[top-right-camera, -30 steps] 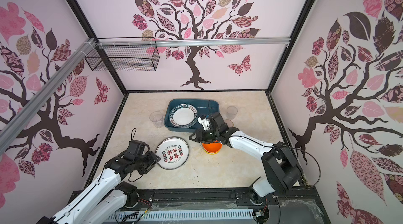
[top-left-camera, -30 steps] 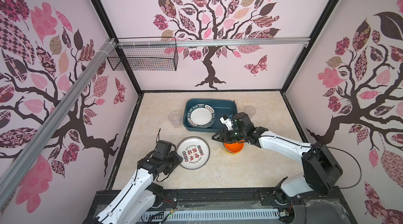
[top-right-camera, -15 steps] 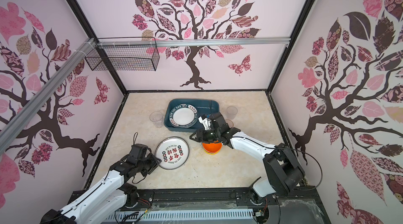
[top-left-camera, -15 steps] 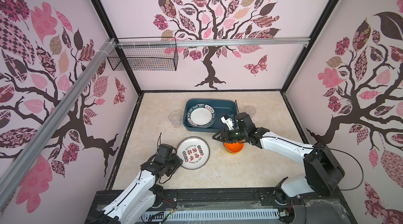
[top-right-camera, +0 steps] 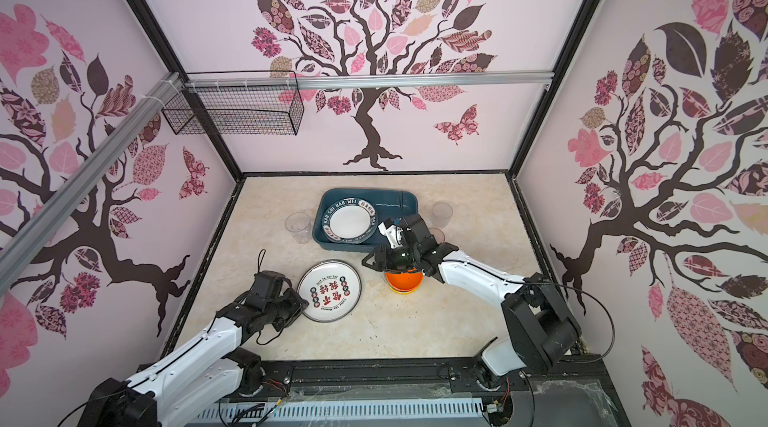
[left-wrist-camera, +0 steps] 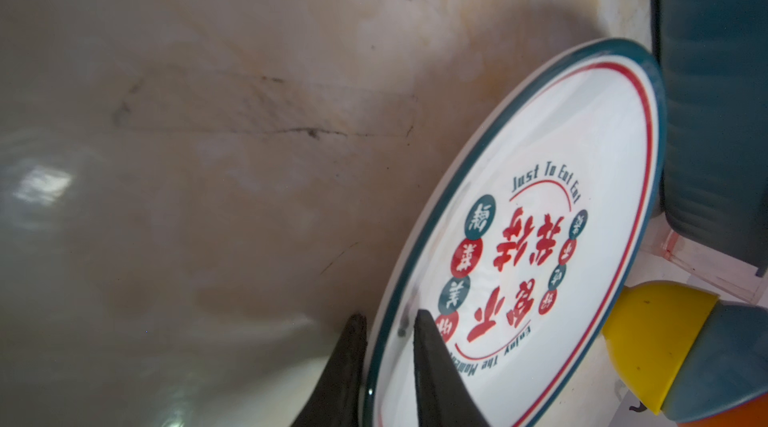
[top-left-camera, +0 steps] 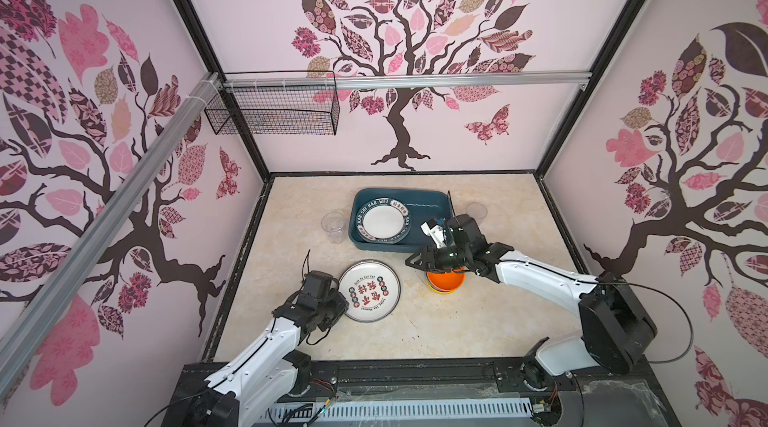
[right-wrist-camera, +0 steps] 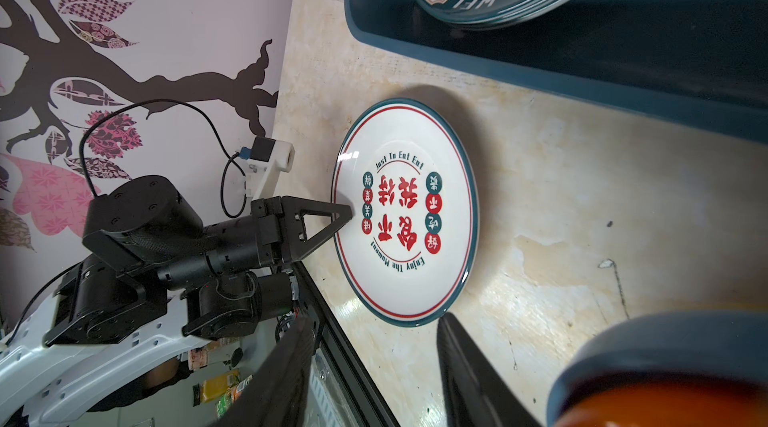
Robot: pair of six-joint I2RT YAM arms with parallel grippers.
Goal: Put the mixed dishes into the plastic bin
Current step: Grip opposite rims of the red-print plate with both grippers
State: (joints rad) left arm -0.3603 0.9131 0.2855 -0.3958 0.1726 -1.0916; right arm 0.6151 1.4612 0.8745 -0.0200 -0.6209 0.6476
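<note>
A white plate [top-left-camera: 370, 290] printed with red characters lies on the table in both top views [top-right-camera: 330, 290]. My left gripper [top-left-camera: 338, 305] is closing on the plate's left rim, one finger under the edge and one finger on top [left-wrist-camera: 424, 346]. The teal plastic bin [top-left-camera: 432, 196] behind it holds another plate [top-left-camera: 382, 219]. A stack of orange, blue and yellow bowls [top-left-camera: 446, 281] stands right of the loose plate. My right gripper [top-left-camera: 415, 262] hovers over the stack's far-left side, open, with nothing between its fingers [right-wrist-camera: 376, 321].
A clear cup [top-left-camera: 333, 226] stands left of the bin and another cup [top-left-camera: 476, 211] to its right. A pinkish cup [top-right-camera: 436, 234] shows partly behind the right arm. A black wire basket [top-left-camera: 274, 111] hangs on the back wall's rail.
My left gripper has pushed in to the plate's rim and its jaws are closing on it. The right gripper has hardly moved.
</note>
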